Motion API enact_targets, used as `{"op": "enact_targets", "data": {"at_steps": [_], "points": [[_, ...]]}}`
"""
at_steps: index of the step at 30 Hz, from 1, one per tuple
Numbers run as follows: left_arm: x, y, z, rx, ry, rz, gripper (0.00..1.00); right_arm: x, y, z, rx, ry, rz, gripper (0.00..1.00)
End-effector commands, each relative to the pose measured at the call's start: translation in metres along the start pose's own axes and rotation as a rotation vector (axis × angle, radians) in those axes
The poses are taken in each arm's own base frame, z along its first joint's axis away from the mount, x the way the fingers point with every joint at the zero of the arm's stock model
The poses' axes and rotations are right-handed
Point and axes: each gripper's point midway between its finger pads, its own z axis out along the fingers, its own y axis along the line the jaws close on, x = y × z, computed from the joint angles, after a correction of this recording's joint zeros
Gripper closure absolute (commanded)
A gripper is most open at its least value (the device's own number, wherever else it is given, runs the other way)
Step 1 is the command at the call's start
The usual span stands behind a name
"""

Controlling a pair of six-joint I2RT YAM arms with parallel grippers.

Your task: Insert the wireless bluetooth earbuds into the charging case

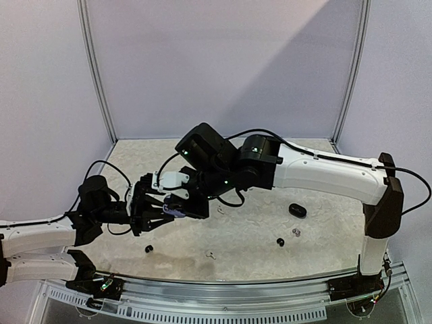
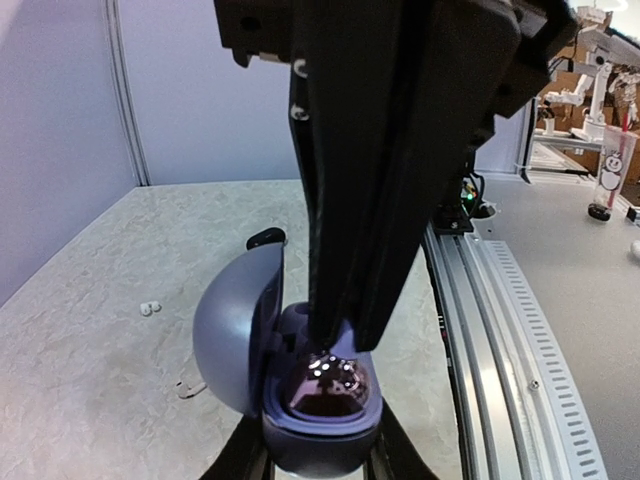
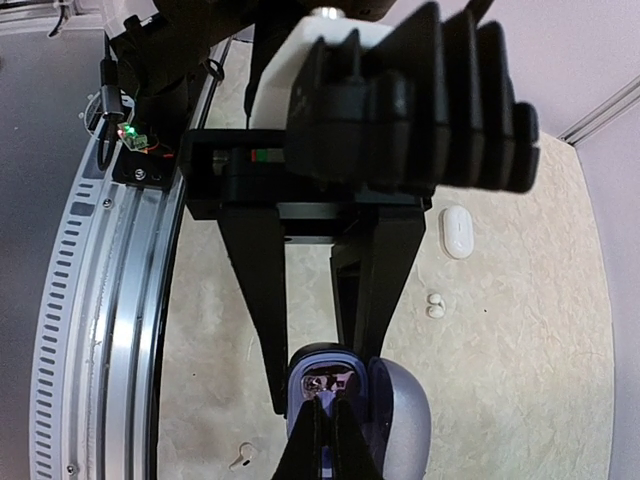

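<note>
Lavender walls (image 1: 223, 61) enclose a speckled beige table (image 1: 331, 250). Above it a lilac charging case (image 2: 235, 340) is clamped at its base by the left gripper (image 2: 320, 445), with the lid swung open toward nine o'clock in the left wrist view. The right gripper (image 3: 328, 412) is lowered into the case's glossy well with its fingers drawn close together; whether a bud is pinched between them cannot be told. Loose buds are scattered on the table. In the top view a black earbud (image 1: 148, 249) is seen at seven o'clock of the case and a white stemmed earbud (image 1: 210, 255) at five o'clock. A second black earbud (image 1: 280, 241) lies near a greyish earbud (image 1: 295, 232) at four o'clock. A black case (image 1: 297, 210) is seen at three o'clock, well apart.
</note>
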Motion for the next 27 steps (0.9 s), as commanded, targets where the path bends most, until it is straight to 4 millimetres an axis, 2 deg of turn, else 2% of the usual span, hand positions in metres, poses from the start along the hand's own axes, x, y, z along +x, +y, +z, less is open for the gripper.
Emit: {"op": "enact_targets", "data": {"at_steps": [1,5,9,11,16,19,22,27], "points": [[-0.011,-0.004,0.002,0.015,-0.035,0.049,1.00,0.010,-0.003,0.013,-0.008,0.024,0.036,1.00],[-0.011,-0.004,0.002,0.015,-0.036,0.055,1.00,0.011,-0.007,0.015,0.000,0.020,0.046,0.96],[-0.010,-0.003,0.002,0.012,-0.032,0.047,1.00,0.010,-0.011,0.012,0.024,0.020,0.055,0.74],[-0.010,-0.003,0.002,0.010,-0.031,0.043,1.00,0.007,-0.013,0.007,0.032,0.011,0.059,0.68],[-0.009,-0.001,0.002,0.004,-0.028,0.031,1.00,-0.011,-0.015,-0.014,0.035,-0.056,0.059,0.62],[-0.008,0.000,0.002,-0.005,-0.023,0.004,1.00,-0.030,-0.016,-0.036,0.033,-0.131,0.063,0.56],[-0.008,0.001,0.002,-0.011,-0.025,-0.019,1.00,-0.043,-0.017,-0.057,0.041,-0.212,0.060,0.55],[-0.008,0.002,0.002,-0.015,-0.026,-0.015,1.00,-0.042,-0.022,-0.070,0.056,-0.248,0.079,0.70]]}}
